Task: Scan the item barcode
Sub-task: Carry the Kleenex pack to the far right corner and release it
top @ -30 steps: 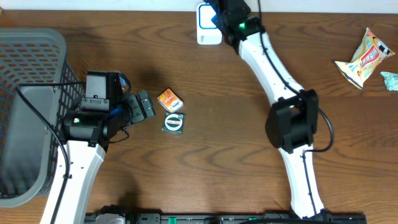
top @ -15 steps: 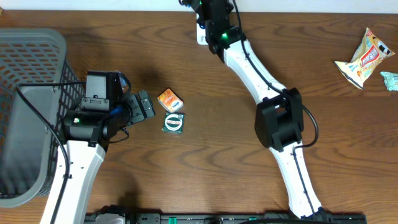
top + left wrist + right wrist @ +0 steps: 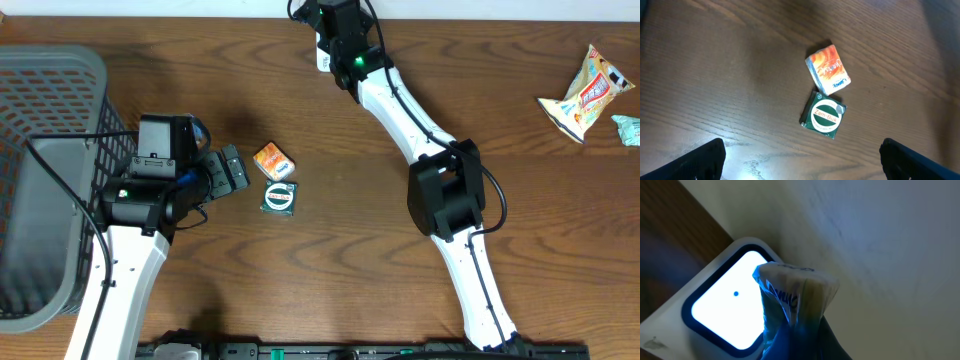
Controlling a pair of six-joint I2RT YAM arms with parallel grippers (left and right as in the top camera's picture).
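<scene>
- Right claw (image 3: pixel 336 22) is pinching a crinkly packet (image 3: pixel 795 292) shut, presenting it before the lit scanner (image 3: pixel 720 311) so its barcode reads.
- Left claw (image 3: pixel 232 170) is hovering wide open near the green tin (image 3: pixel 823 114).

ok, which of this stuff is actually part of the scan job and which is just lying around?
In the job:
- scanner, screen lit
- packet, held up to the scanner

Lying about for now (some may be scanned later):
- orange pack
- green tin
- basket
- snack bag
- teal wrapper
</scene>
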